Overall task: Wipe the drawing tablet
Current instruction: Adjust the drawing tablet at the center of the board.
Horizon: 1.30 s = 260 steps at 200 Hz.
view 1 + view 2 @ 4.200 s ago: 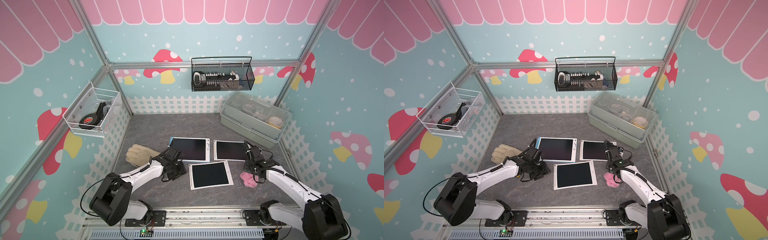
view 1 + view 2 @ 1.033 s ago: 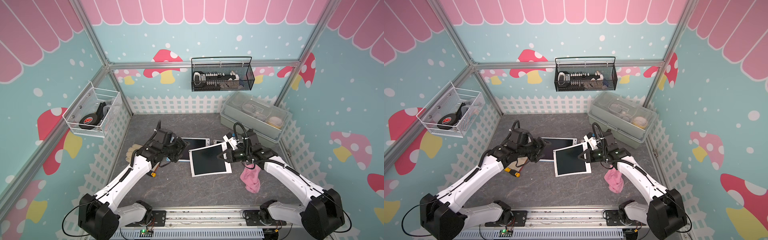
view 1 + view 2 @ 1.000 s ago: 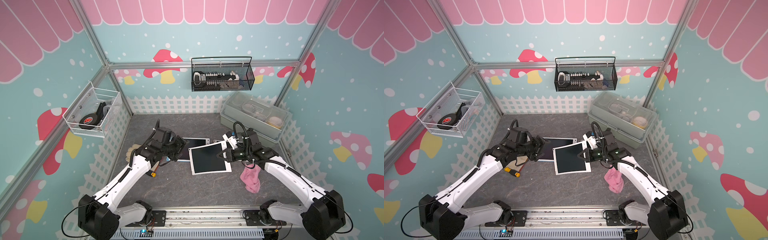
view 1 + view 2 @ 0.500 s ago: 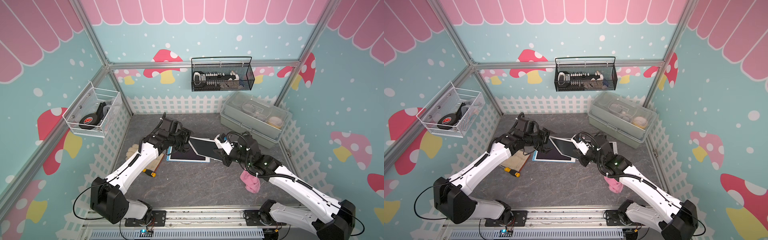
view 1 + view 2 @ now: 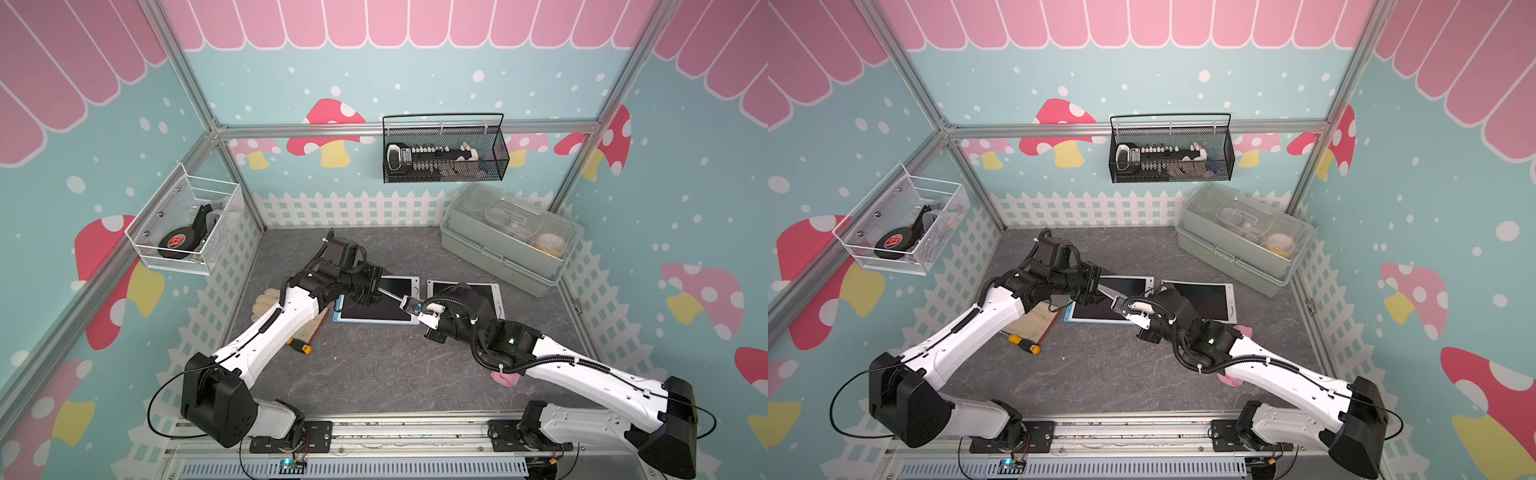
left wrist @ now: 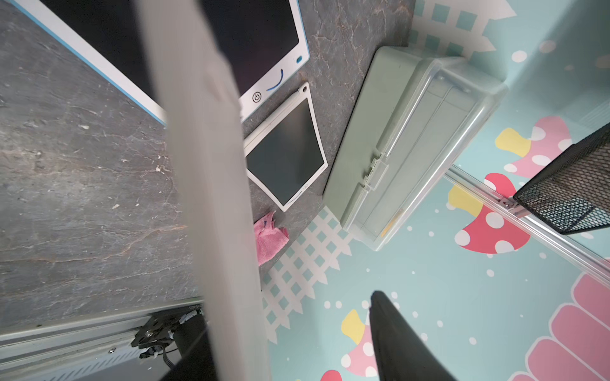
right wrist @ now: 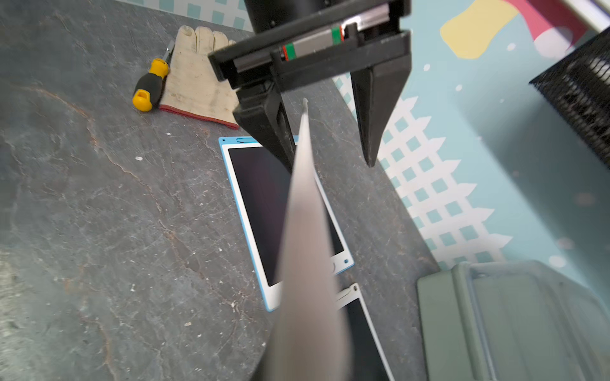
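While the right fingers [image 5: 409, 307] clamp the drawing tablet [image 7: 307, 231] edge-on above the bench [image 5: 374, 374], the left fingers [image 7: 369, 125] stand half-open astride its far edge; handover judged in hand. Next move: left closes squarely; right frees itself for the pink cloth [image 6: 269, 237].

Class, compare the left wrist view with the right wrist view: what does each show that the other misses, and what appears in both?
Only the left wrist view shows the pink cloth. Only the right wrist view shows the glove and the screwdriver. Both show the lifted tablet edge-on, the blue-framed tablet lying flat, the white-framed tablet, the green box and the black mesh basket.
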Available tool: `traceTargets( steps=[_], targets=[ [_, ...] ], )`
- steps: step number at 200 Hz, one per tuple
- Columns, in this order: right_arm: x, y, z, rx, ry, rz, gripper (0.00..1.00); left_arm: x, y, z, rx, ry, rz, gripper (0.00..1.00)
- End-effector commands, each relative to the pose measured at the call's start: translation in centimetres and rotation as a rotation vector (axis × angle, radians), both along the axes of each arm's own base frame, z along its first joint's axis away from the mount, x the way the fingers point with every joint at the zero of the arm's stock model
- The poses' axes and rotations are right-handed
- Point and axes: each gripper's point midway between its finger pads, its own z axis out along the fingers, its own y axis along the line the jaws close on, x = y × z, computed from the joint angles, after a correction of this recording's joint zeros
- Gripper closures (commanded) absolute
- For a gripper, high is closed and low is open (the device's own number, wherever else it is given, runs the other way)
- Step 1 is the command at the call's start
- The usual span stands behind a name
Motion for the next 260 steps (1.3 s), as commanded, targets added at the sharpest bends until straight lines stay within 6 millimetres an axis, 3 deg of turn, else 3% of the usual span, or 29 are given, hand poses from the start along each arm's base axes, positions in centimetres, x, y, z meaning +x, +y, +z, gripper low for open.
traceTargets(
  steps=[1, 26, 50, 57, 71, 78, 94, 110, 135, 151, 164, 205, 223, 245, 260],
  targets=[
    [1.4, 0.5, 2.6, -0.047, -0.213, -0.034, 1.0, 0.1, -0.6, 0.5, -0.041, 0.001, -0.004, 0.51],
    [1.4, 1.2, 2.5, -0.104, -0.3, -0.031, 1.0, 0.1, -0.6, 0.4, -0.052, -0.007, 0.005, 0.68],
    [1.5, 1.5, 2.7, -0.121, -0.351, -0.038, 1.0, 0.5, -0.4, 0.7, -0.071, -0.034, 0.027, 1.0],
    [1.4, 1.5, 2.9, -0.115, -0.35, -0.041, 0.89, 0.8, -0.3, 1.1, -0.083, -0.054, 0.034, 1.0],
    [1.2, 0.9, 4.2, -0.07, -0.347, -0.073, 0.44, 1.9, -0.1, 2.3, -0.11, -0.116, 0.06, 1.0],
    [1.3, 0.2, 5.5, -0.019, -0.352, -0.118, 0.29, 2.6, 0.1, 3.2, -0.129, -0.161, 0.075, 1.0],
    [1.2, -1.9, 8.5, 0.1, -0.332, -0.211, 0.13, 4.0, 0.2, 5.4, -0.17, -0.26, 0.091, 1.0],
    [1.3, -3.8, 11.1, 0.206, -0.257, -0.287, 0.04, 6.1, 2.2, 7.2, -0.184, -0.353, 0.137, 1.0],
    [2.3, -7.2, 13.5, 0.475, -0.041, -0.431, 0.01, 8.1, 4.3, 9.3, -0.206, -0.483, 0.187, 1.0],
    [3.7, -9.7, 13.8, 0.761, 0.217, -0.51, 0.01, 9.0, 5.1, 10.2, -0.21, -0.555, 0.209, 1.0],
    [4.8, -10.4, 13.6, 1.019, 0.458, -0.527, 0.04, 9.5, 5.2, 11.3, -0.216, -0.626, 0.213, 1.0],
    [7.9, -6.0, 11.5, 1.573, 1.018, -0.43, 0.14, 9.9, 4.3, 13.4, -0.256, -0.802, 0.224, 1.0],
    [8.9, -5.2, 11.4, 1.701, 1.062, -0.404, 0.2, 9.7, 3.6, 13.4, -0.27, -0.837, 0.224, 1.0],
    [9.5, -4.1, 12.8, 1.723, 1.058, -0.354, 0.21, 9.4, 2.5, 12.7, -0.266, -0.843, 0.203, 1.0],
    [9.9, -3.0, 12.6, 1.721, 1.102, -0.349, 0.24, 9.2, 2.0, 12.4, -0.259, -0.845, 0.202, 1.0]
  ],
)
